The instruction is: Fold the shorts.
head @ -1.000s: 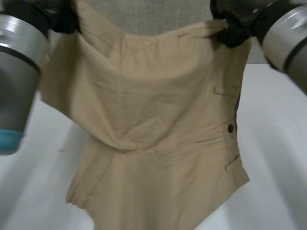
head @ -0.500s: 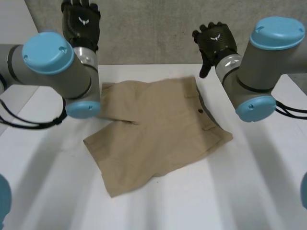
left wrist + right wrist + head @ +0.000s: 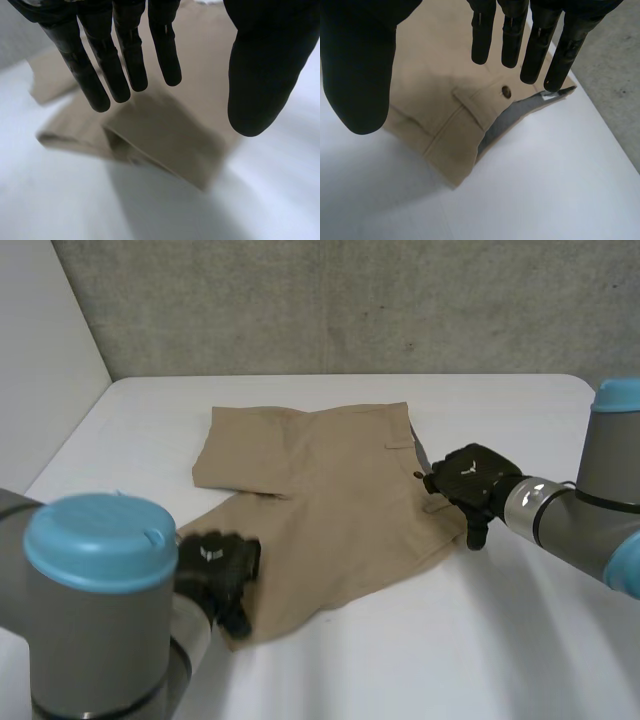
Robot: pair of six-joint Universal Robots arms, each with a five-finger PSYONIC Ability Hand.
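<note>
White table [image 3: 500, 640] holds the tan shorts [image 3: 330, 490] spread flat, seemingly with every fold left to do, the left hand [image 3: 215, 565] over a leg hem and the right hand [image 3: 470, 480] over the waistband, both straight-fingered and empty.

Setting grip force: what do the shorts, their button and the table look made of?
Shorts: tan woven cloth, likely cotton, matte; soft creases, stitched seams. Button: dark brown, slightly glossy; plastic perhaps. Table: smooth white hard top, possibly laminate; no visible grain.
</note>
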